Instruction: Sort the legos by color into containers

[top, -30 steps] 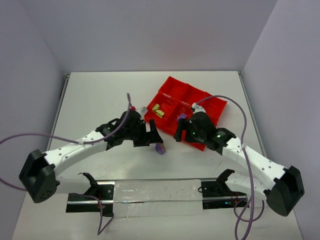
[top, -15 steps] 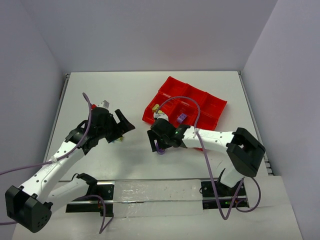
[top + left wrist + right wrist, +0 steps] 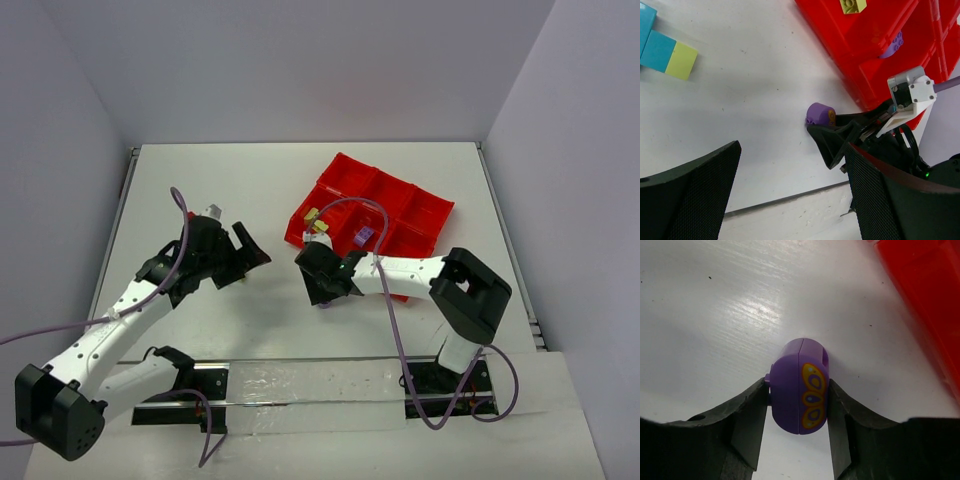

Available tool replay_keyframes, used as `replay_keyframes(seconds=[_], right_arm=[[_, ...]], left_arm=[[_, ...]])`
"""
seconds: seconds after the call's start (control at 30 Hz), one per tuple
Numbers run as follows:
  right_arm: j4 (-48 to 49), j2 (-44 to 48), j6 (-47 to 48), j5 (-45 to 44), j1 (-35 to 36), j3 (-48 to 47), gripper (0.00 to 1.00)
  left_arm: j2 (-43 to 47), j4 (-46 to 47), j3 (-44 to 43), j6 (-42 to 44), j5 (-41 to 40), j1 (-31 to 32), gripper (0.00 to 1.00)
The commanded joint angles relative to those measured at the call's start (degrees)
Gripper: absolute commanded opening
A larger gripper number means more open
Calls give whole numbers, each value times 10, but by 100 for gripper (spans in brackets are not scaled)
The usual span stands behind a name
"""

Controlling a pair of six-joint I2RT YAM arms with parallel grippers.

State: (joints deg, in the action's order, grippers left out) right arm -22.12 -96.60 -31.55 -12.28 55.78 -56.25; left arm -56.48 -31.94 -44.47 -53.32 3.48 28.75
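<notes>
Nearest the arm bases, the right tool [image 3: 798, 407] is down on the desk [image 3: 200, 190] with its jaws closed narrow on a small purple piece [image 3: 801, 390]. Both fingers press its sides. The piece is rounded, with a yellow printed mark on the face, and seems to sit on the desk surface, not yet lifted. It lies just beside the near wall of the red tray [image 3: 430, 215], outside it. A little to the left and well apart, the left tool [image 3: 250, 248] hovers with jaws wide and nothing between them. Close by it on the desk lies a teal-and-yellow brick [image 3: 662, 52], two colours joined, untouched. Farther back, the tray holds two yellow bricks [image 3: 313, 214] in its near-left compartment and a purple brick [image 3: 364, 236] in the compartment beside it. The rest of the compartments cannot be read from here. Step in hand, as I judge it: the pick of a purple piece, grip just made. The next move calls for a straight lift clear of the low wall, a short carry over to the compartment with the purple brick, then release. Risk: the piece is round and small, so it may roll or twist between the fingers. The joined brick will need splitting before it can be sorted.
</notes>
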Motion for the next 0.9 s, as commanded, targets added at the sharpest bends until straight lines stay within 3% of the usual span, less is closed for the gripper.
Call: replay_keyframes(seconds=[0.0, 0.13, 0.27, 0.43, 0.87], right_arm=[[11, 28, -2, -18, 8, -19, 34], [20, 83, 6, -6, 7, -13, 30], [76, 175, 40, 52, 8, 28, 31], [87, 234, 71, 73, 8, 57, 32], [90, 267, 88, 86, 9, 70, 32]], left_arm=[[-12, 52, 10, 8, 35, -3, 91], [-32, 109, 27, 13, 93, -3, 94], [-80, 229, 65, -1, 203, -4, 99], [-117, 357, 90, -28, 296, -5, 99], [-139, 535, 148, -105, 381, -5, 91]])
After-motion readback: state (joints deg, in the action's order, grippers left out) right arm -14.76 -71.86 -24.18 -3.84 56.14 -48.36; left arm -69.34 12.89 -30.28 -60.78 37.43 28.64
